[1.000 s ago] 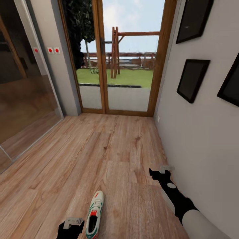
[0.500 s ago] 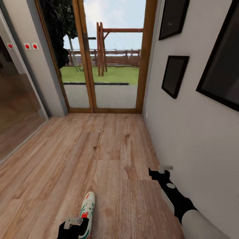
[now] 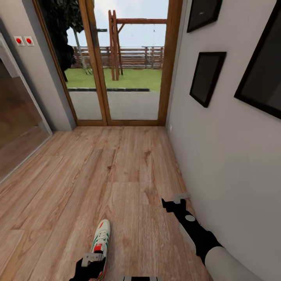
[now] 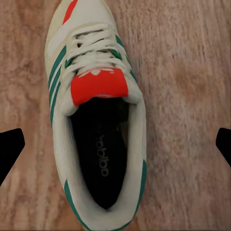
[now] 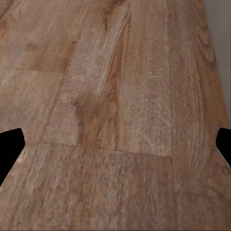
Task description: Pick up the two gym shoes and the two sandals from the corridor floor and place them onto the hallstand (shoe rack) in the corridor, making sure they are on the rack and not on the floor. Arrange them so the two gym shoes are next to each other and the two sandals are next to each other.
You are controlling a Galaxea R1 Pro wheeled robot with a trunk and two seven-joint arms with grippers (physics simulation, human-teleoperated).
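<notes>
One gym shoe [image 3: 100, 240] lies flat on the corridor floor [image 3: 117, 175], toe toward the glass door [image 3: 117, 62], with the left end effector [image 3: 90, 265] directly over its heel end. In the left wrist view the shoe [image 4: 96, 120] sits between the two fingertips [image 4: 9, 149], spread wide and well clear of its sides, so the end effector is open and grips nothing. The right end effector [image 3: 174, 201] hangs near the wall [image 3: 226, 164], well apart from the shoe, also open over bare planks [image 5: 115, 120].
</notes>
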